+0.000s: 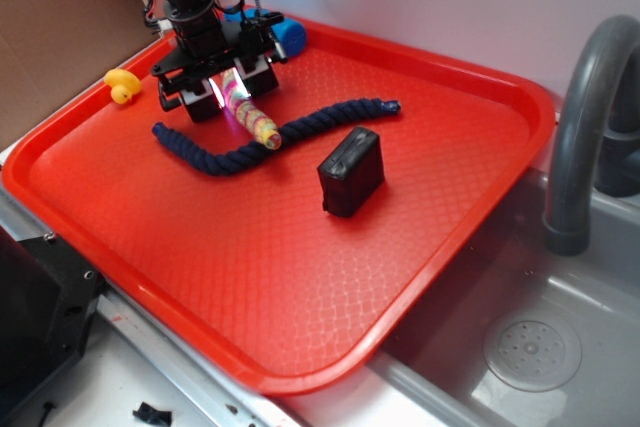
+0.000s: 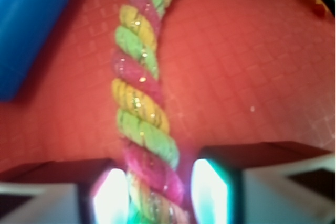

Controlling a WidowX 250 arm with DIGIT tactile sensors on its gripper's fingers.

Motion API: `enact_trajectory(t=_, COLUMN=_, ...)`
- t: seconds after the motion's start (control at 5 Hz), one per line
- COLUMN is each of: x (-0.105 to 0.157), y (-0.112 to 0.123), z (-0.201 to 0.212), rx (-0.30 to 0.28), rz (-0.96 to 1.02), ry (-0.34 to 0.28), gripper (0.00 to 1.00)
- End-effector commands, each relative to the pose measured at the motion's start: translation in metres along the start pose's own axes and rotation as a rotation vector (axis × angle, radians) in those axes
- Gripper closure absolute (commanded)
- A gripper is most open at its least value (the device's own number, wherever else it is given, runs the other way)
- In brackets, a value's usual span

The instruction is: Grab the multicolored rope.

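I see the multicolored rope (image 2: 140, 114) running lengthwise between the fingers (image 2: 210, 190) — spread either side, not yet pinching — axis straight ahead.

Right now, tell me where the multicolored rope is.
In the exterior view the multicolored rope lies at the tray's far left, between the gripper's fingers, its near end touching the dark blue rope.
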State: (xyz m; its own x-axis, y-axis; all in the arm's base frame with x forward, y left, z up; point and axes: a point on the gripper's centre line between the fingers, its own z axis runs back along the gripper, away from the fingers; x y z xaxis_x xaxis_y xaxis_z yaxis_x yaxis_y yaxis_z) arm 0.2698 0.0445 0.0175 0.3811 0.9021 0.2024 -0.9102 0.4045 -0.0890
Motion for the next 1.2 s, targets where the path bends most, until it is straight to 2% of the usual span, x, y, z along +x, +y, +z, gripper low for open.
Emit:
enact_trajectory(t=0.0, x=0.005, y=-0.002, z=0.026, rx=0.018, rz=-0.124, ry=0.004, gripper=1.00)
enact_trajectory(t=0.2, x=-0.009, y=-0.014, z=0.079, rx=-0.014, rz=-0.363, ry=0.120, gripper=1.00)
enact_trajectory(t=0.4, x=-0.017, y=-0.006, z=0.132, rx=-0.034, rz=-0.524, ry=0.107, gripper=1.00)
enact_trajectory(t=0.6, x=-0.022, y=0.004, z=0.170, rx=-0.071, rz=-0.660, ry=0.132, gripper=1.00)
enact_trajectory(t=0.8, x=-0.018, y=0.023, z=0.204, rx=-0.125, rz=-0.650, ry=0.170, gripper=1.00)
enact_trajectory(t=1.0, x=-0.018, y=0.032, z=0.222, rx=-0.173, rz=-0.676, ry=0.145, gripper=1.00)
